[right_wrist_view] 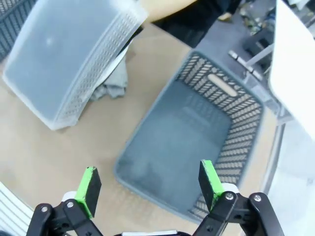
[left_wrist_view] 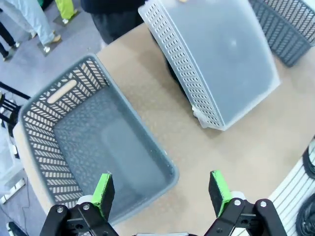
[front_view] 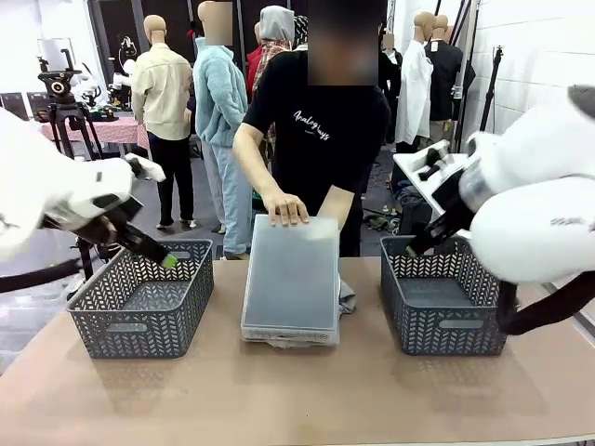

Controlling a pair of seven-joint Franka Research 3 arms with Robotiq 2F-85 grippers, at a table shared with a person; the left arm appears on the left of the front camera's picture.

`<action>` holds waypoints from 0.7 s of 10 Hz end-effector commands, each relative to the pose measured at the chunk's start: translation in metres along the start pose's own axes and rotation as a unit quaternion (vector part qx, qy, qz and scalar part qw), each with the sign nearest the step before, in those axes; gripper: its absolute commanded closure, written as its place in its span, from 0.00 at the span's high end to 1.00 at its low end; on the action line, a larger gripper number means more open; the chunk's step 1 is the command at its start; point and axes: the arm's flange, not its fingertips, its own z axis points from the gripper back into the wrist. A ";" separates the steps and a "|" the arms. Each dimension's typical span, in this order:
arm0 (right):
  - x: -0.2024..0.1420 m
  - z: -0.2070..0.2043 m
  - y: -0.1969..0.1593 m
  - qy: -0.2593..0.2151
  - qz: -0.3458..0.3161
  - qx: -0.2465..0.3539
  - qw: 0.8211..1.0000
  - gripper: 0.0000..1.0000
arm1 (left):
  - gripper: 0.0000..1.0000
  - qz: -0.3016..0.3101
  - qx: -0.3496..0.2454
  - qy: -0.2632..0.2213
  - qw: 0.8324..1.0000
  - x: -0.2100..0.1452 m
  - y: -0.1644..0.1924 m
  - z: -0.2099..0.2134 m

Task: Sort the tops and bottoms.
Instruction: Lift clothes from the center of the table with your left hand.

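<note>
Grey clothing (front_view: 346, 299) lies trapped under the upturned translucent white plastic bin (front_view: 290, 279) at table centre, with a person's hand (front_view: 284, 206) on it. Left gripper (left_wrist_view: 161, 189) and right gripper (right_wrist_view: 147, 183) hang empty, spread apart, each by a dark grey lattice plastic basket (front_view: 139, 327). Recommended: reach in only once the bin lifts clear.

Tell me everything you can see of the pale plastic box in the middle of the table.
The box is frosted, pale plastic with a smooth flat base and perforated sides. It lies upside down on the table. Grey cloth pokes out from under it. The person's hand rests on its far edge.
</note>
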 end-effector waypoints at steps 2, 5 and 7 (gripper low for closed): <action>-0.051 0.045 -0.011 -0.032 -0.029 0.025 0.999 1.00 | 1.00 -0.013 -0.046 -0.031 0.998 -0.062 0.008 0.048; -0.061 0.046 -0.025 -0.037 -0.046 0.039 0.998 1.00 | 1.00 -0.019 -0.055 -0.043 0.997 -0.067 0.013 0.060; -0.060 0.045 -0.026 -0.040 -0.045 0.048 0.997 1.00 | 1.00 -0.025 -0.061 -0.050 0.997 -0.064 0.009 0.061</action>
